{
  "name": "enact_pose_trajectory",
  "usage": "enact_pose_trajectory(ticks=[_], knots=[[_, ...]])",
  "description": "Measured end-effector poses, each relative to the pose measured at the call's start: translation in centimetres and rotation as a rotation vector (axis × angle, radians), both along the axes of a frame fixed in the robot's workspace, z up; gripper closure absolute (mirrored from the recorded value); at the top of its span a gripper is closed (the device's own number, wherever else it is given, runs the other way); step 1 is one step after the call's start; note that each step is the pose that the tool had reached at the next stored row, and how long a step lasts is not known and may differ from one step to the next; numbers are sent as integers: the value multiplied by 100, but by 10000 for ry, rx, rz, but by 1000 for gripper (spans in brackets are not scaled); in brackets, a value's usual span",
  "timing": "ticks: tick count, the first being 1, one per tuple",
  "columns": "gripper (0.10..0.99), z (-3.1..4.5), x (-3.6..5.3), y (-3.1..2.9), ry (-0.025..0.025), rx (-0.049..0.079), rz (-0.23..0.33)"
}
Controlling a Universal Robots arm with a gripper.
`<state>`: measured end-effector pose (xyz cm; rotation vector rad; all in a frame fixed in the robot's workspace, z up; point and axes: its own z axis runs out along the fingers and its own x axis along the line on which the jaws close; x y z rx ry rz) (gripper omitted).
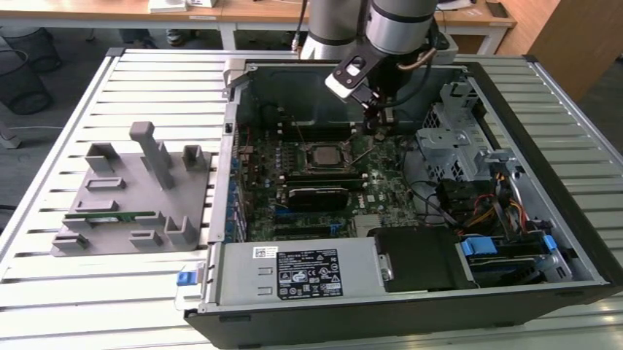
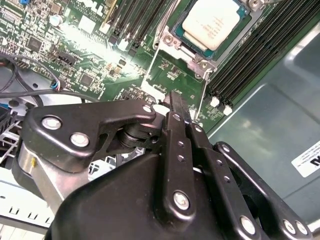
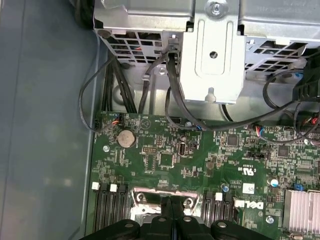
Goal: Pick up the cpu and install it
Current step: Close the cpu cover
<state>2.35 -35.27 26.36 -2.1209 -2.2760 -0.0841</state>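
The cpu, a small square chip with a silvery-white top, lies flat in the motherboard socket inside the open computer case. My gripper hangs low over the board just to the exterior view's right of the socket. In both wrist views its black fingers are pressed together with nothing seen between them, and their tips sit by the socket's metal frame. A thin metal lever runs past the fingertips. The gripper is apart from the cpu.
A metal drive cage and loose black cables stand close to the gripper. The power supply fills the case's near side. On the slatted table, at the exterior view's left, a grey fixture holds a green memory stick.
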Motion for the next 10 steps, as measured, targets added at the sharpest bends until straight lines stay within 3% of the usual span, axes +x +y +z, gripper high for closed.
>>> enact_pose_trajectory(ticks=[10], knots=[[980,-14,79,13,4,-55,15]])
